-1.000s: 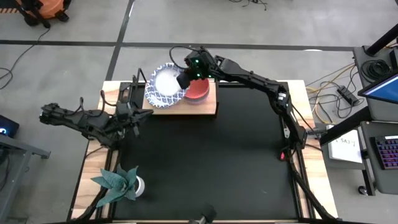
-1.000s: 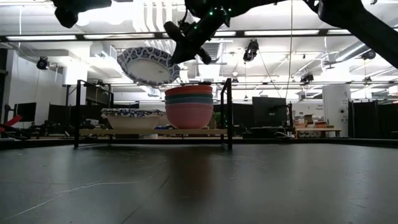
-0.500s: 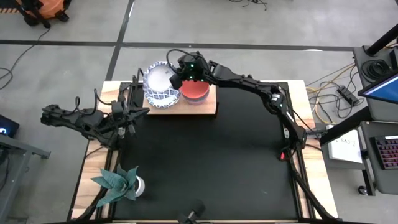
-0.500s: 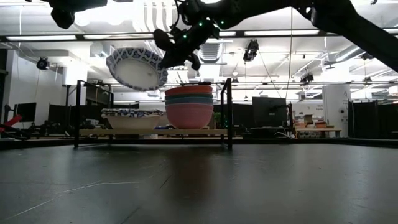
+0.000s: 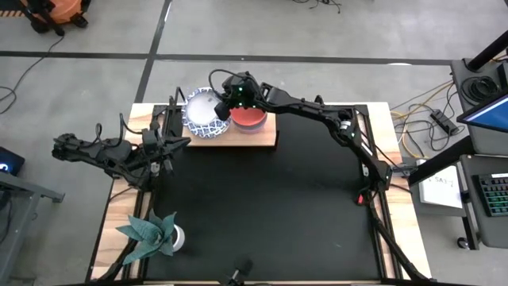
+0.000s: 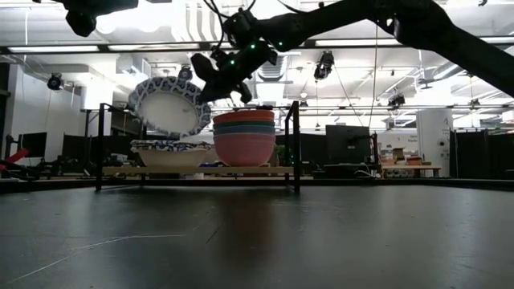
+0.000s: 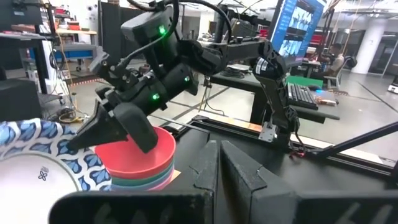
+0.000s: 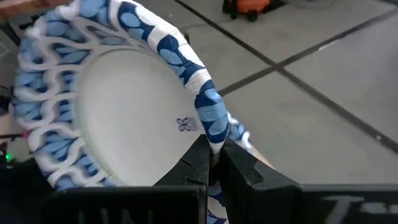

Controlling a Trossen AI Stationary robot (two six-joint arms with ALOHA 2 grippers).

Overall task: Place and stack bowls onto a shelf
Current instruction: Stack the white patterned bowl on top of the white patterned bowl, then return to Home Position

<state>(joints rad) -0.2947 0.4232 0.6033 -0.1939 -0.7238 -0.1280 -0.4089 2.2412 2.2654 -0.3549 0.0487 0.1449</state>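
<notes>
The shelf (image 5: 238,137) sits at the table's far edge. Above its left end, the right gripper (image 5: 225,110) pinches the rim of a tilted patterned bowl (image 5: 203,112). The left gripper (image 5: 164,149), fingers nearly together, waits near the left edge.

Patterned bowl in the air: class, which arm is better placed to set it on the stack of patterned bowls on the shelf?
The right. Its pincer already grips the tilted patterned bowl by the rim, just above the patterned stack on the shelf. The left pincer waits off the shelf's end, holding nothing.
</notes>
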